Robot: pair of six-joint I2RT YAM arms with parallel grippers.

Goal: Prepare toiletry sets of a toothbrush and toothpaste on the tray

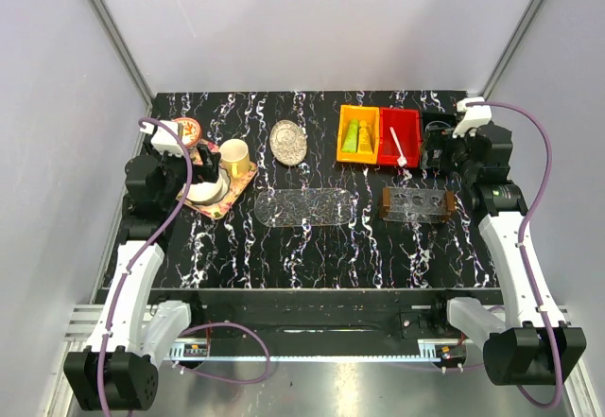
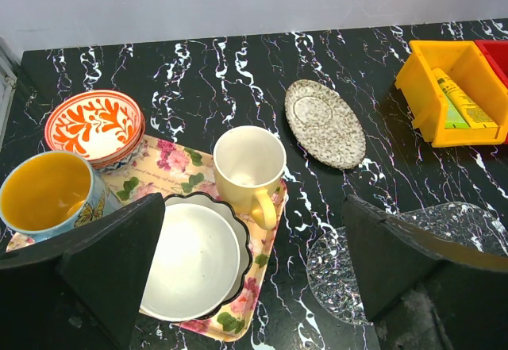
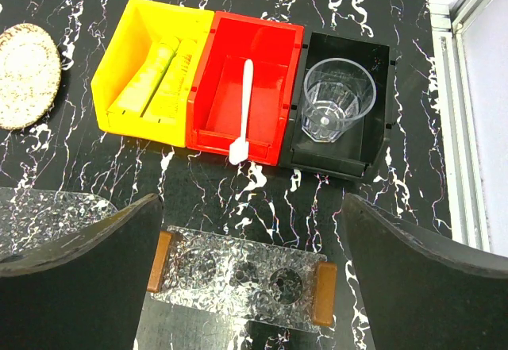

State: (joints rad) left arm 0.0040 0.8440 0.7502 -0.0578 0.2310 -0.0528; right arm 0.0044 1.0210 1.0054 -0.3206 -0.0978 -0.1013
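The clear oval tray (image 1: 302,207) lies empty at the table's middle; its end shows in the left wrist view (image 2: 444,231) and the right wrist view (image 3: 40,215). The white toothbrush (image 1: 398,147) (image 3: 243,110) lies in a red bin (image 3: 274,56). Two toothpaste tubes (image 1: 357,136) (image 3: 163,76) lie in a yellow bin (image 1: 342,143), one orange-yellow, one lime green (image 2: 462,101). My left gripper (image 2: 254,286) is open over the floral tray's edge. My right gripper (image 3: 246,286) is open above a clear holder, near the bins.
A floral square tray (image 1: 219,205) at left holds a yellow mug (image 1: 234,158), white bowl (image 2: 190,259) and other bowls. A round patterned dish (image 1: 288,142) sits behind the oval tray. A clear holder with brown ends (image 1: 413,203) and a black bin with a clear cup (image 3: 336,100) are at right.
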